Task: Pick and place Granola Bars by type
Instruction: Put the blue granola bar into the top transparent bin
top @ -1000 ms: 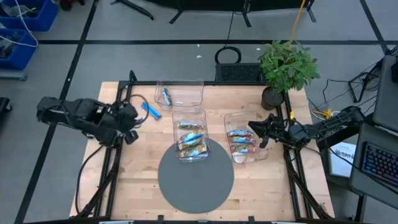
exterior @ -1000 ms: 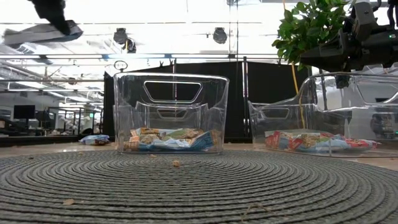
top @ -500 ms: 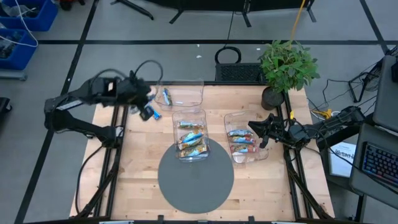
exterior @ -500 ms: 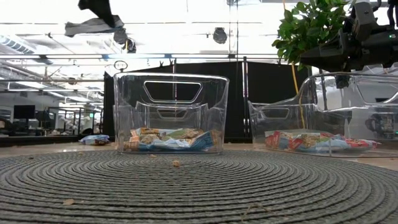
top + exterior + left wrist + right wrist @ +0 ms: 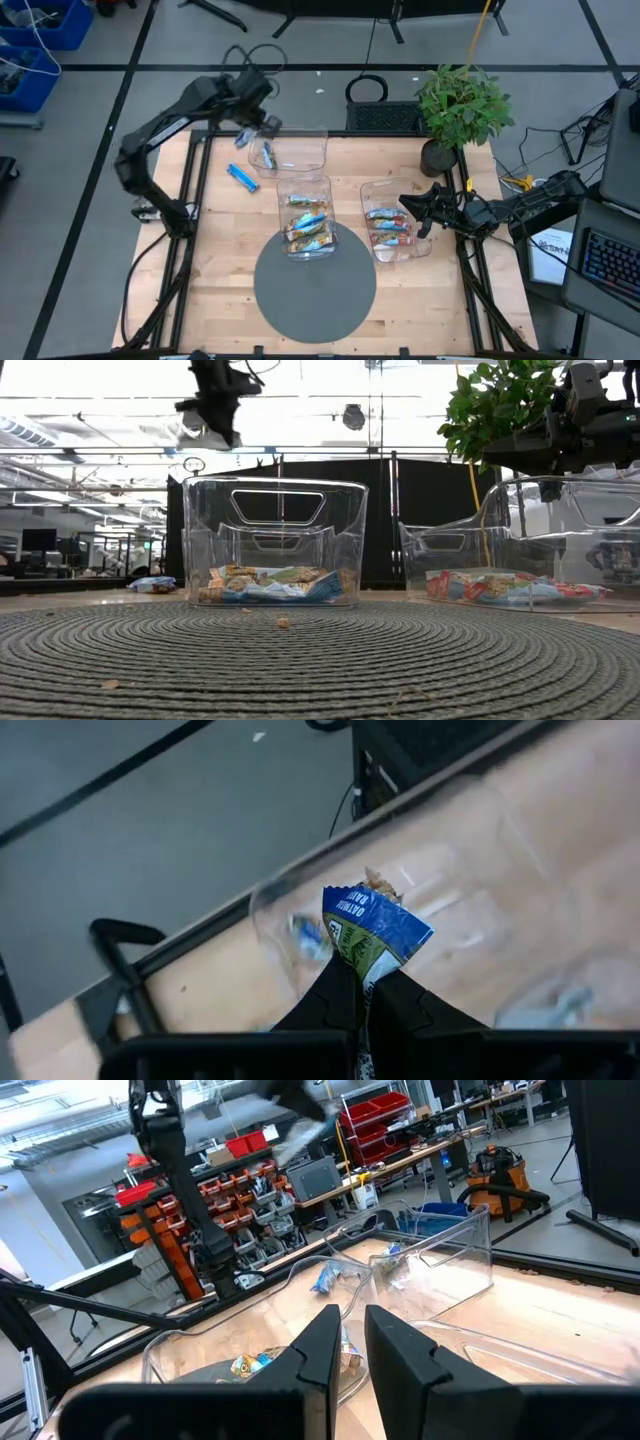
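Note:
My left gripper [image 5: 362, 982] is high above the table's far left [image 5: 252, 128], beside the left corner of the far clear bin [image 5: 292, 150]. It is shut on a blue granola bar [image 5: 375, 925], which also shows in the low view [image 5: 207, 430]. One blue bar [image 5: 267, 155] lies in that bin and another [image 5: 241, 177] lies flat on the wood. The middle bin [image 5: 305, 215] holds tan bars, the right bin [image 5: 390, 228] red-marked ones. My right gripper [image 5: 407, 205] waits level by the right bin, fingers [image 5: 330, 1335] nearly together with nothing between. My left gripper pinches one end of the blue bar [image 5: 364, 966] between its two fingers. They slant down from the table's far left. The rest of the bar sticks out past the fingertips, its crimped free end [image 5: 352, 896] farthest off, lifted clear of table and bin.
A round grey woven mat [image 5: 315, 290] lies at the near middle, partly under the middle bin. A potted plant [image 5: 460, 105] stands at the far right corner. Black frame rails [image 5: 185, 240] run along the table's left and right sides.
My left gripper has swung from the table's left edge toward the far edge and to the right, rising and rolling its wrist, with the blue bar held clear the whole way. It is now by the far bin's left corner. The bar on the wood has stayed put.

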`<state>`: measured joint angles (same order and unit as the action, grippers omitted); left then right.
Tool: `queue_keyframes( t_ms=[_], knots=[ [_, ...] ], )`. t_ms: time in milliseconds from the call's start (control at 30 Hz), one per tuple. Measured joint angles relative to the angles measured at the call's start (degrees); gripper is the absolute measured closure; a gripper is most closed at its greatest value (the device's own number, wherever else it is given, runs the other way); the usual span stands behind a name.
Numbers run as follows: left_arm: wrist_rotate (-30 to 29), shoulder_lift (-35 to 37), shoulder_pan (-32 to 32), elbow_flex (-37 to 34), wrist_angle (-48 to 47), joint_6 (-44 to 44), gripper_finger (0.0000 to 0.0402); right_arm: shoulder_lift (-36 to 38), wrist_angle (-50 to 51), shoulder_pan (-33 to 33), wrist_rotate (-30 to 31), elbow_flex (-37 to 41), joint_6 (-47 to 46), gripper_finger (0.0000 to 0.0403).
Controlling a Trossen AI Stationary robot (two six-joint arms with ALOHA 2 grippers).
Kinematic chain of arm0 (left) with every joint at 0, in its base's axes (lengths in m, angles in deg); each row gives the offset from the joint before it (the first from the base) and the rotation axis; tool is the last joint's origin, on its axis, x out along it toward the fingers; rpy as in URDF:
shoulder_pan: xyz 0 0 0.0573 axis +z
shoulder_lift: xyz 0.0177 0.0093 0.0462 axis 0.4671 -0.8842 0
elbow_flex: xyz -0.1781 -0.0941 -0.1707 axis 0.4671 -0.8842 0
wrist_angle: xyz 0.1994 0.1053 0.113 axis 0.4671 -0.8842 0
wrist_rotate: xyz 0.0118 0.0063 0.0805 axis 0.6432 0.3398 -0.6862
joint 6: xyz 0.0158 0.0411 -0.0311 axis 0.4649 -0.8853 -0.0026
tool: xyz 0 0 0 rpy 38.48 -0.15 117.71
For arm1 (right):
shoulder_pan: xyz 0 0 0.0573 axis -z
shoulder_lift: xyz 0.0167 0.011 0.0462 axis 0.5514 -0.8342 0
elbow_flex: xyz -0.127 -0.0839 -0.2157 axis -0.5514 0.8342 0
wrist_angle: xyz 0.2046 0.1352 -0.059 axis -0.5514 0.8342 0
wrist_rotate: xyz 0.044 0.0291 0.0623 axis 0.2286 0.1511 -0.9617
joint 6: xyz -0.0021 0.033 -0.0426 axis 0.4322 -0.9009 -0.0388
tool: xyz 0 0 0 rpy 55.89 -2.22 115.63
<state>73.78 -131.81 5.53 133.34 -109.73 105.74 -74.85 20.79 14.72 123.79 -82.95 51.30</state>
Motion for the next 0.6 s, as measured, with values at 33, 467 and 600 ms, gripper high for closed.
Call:
queue_keyframes(
  t_ms=[33,467,600],
  knots=[
    [0.4,-1.4,0.8,0.8,1.0,0.5,0.0394,0.0,0.0,0.0,0.0,0.0,0.0,0.0358],
    [-2.7,-15.9,3.7,5.1,5.8,11.7,0.0394,0.0,0.0,0.0,0.0,0.0,0.0,0.0358],
    [-4.2,-18.0,3.7,3.8,6.6,13.6,0.0394,0.0,0.0,0.0,0.0,0.0,0.0,0.0358]
  ],
)
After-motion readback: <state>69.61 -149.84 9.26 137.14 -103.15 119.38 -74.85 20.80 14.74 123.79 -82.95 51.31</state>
